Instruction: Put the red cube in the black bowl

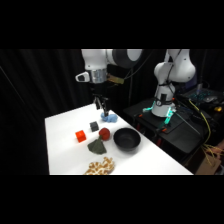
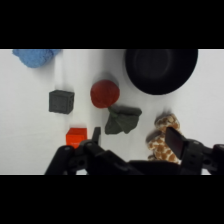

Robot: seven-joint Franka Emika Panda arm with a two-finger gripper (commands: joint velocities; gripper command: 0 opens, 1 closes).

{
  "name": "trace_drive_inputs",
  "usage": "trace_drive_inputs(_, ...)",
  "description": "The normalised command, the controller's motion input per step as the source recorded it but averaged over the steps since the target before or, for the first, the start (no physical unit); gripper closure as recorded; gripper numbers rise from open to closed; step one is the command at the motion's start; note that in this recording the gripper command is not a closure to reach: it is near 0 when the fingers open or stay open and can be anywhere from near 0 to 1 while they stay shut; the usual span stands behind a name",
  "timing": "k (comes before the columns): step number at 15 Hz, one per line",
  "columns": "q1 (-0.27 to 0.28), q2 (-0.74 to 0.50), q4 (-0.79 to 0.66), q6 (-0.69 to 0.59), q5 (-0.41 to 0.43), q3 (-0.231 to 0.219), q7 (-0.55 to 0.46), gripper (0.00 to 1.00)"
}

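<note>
**A:** Where is the robot's hand, and what is it doing?

**B:** The white arm's black two-fingered hand (image 1: 101, 106) hangs above the far part of the white worktop (image 1: 60, 150), clear of everything on it. In the wrist view its two fingers (image 2: 172, 140) stand well apart, so the hand (image 2: 134, 137) is open and holds nothing.

**A:** What lies closest to it?

**B:** A fuzzy light blue lump (image 1: 109, 118) sits near the far edge, just beside the hand. Next comes a small dark grey cube (image 1: 94, 126), then a round red ball (image 1: 104, 133).

**A:** And the small bright orange-red cube?

**B:** The small orange-red cube (image 1: 80, 135) rests on the worktop, towards its left edge, apart from the grey cube and the ball. From the wrist view, it (image 2: 77, 136) shows just beside the left finger.

**A:** Where is the bowl?

**B:** The round glossy black bowl (image 1: 127, 139) stands near the right edge, just beside the ball, its hollow bare. A crumpled dark green-grey lump (image 1: 97, 147) lies near the ball, and a tan and white spotted soft toy (image 1: 101, 166) lies by the near edge.
</note>
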Motion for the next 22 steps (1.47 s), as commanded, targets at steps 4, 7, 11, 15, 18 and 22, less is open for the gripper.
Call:
trace_drive_inputs(4,-0.022,0.09,0.18,-0.06,0.012,0.017,-0.09,0.0)
trace_drive_inputs(7,-0.068,0.33,0.56,-0.15,-0.008,-0.01,-0.27,0.0)
trace_drive_inputs(11,-0.126,0.42,0.56,-0.07,-0.016,-0.025,-0.41,0.0)
trace_drive_inputs(15,-0.125,0.36,0.43,0.05,-0.069,-0.034,-0.28,0.0)
trace_drive_inputs(18,-0.074,0.31,0.31,0.19,-0.101,-0.047,-0.04,0.0)
trace_drive_inputs(22,-0.045,0.25,0.2,0.26,-0.028,-0.022,0.1,0.0)
